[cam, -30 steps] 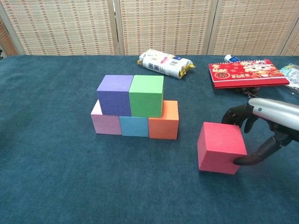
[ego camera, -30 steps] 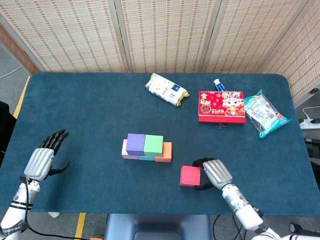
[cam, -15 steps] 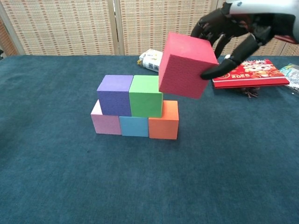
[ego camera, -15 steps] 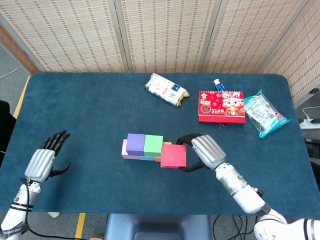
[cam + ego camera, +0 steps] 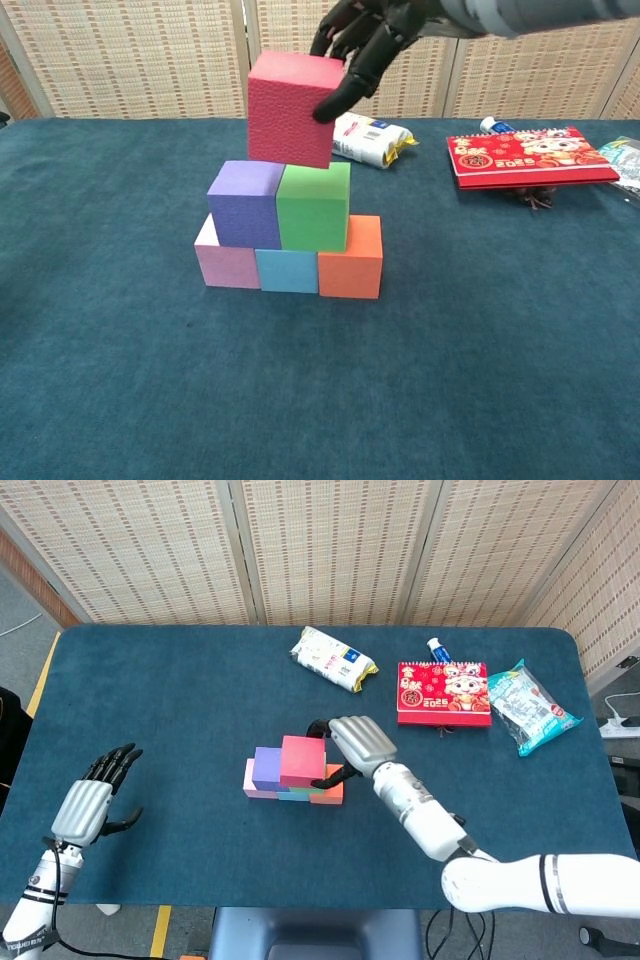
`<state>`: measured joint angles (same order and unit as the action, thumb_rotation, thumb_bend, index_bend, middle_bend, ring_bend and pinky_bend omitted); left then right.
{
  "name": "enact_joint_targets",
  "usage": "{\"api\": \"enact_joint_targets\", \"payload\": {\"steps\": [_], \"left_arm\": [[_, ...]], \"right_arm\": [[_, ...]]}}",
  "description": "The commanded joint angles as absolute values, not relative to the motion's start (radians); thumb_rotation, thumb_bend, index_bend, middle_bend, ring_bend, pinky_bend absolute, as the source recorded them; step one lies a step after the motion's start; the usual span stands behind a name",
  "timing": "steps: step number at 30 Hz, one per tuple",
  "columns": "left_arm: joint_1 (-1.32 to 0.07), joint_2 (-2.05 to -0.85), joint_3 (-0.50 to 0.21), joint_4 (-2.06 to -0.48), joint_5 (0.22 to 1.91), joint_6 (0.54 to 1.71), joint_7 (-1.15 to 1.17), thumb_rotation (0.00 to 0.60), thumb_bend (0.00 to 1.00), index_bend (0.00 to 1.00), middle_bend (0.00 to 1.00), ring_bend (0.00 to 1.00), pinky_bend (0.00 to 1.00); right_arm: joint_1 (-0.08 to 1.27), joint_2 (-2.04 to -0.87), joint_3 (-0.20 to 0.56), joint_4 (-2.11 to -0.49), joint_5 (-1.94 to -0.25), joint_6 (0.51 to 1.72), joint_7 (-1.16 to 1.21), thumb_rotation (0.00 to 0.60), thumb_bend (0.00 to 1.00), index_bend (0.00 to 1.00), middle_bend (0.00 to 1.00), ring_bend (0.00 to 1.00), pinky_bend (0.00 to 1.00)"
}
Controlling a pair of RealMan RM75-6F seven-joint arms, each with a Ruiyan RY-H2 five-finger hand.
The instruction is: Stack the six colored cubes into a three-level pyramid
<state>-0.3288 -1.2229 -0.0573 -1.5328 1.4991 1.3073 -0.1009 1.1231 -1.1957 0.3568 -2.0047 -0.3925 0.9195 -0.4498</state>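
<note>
Red cube (image 5: 291,108), held by the right hand (image 5: 365,35) atop the purple cube (image 5: 244,203) and green cube (image 5: 314,205) mid-table, should be squared over their seam before release; left hand (image 5: 92,798) is spread empty.

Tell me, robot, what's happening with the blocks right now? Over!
Right hand holds red cube over purple cube and green cube. Left hand open, idle. Nothing blocking.

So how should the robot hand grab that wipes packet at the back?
Judging by its shape, across the middle of the wipes packet, from above. It lies flat and long on the table, its crimped ends look floppy, and its narrow width seems the easier span for fingers.
</note>
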Motion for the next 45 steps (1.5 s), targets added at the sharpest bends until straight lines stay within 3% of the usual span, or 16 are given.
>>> {"api": "enact_joint_targets", "payload": {"steps": [1, 10, 45], "left_arm": [[-0.327, -1.225, -0.057, -1.529, 1.497, 1.308, -0.105, 0.6, 0.32, 0.0, 0.0, 0.0, 0.11], [-0.323, -1.23, -0.058, -1.518, 1.493, 1.309, -0.121, 0.6, 0.32, 0.0, 0.0, 0.0, 0.11], [-0.318, -1.243, -0.052, -1.494, 1.503, 1.312, -0.143, 0.6, 0.32, 0.0, 0.0, 0.0, 0.11]], "right_arm": [[1.223, -1.247, 0.358, -1.93, -0.279, 0.922, -0.519, 0.6, 0.28, 0.6, 0.48, 0.42, 0.39], [1.296, -1.301, 0.337, -1.846, -0.203, 0.906, -0.531, 0.6, 0.28, 0.59, 0.48, 0.42, 0.38], [1.354, -1.333, 0.295, -1.846, -0.138, 0.991, -0.581, 0.6, 0.28, 0.57, 0.48, 0.4, 0.37]]}}
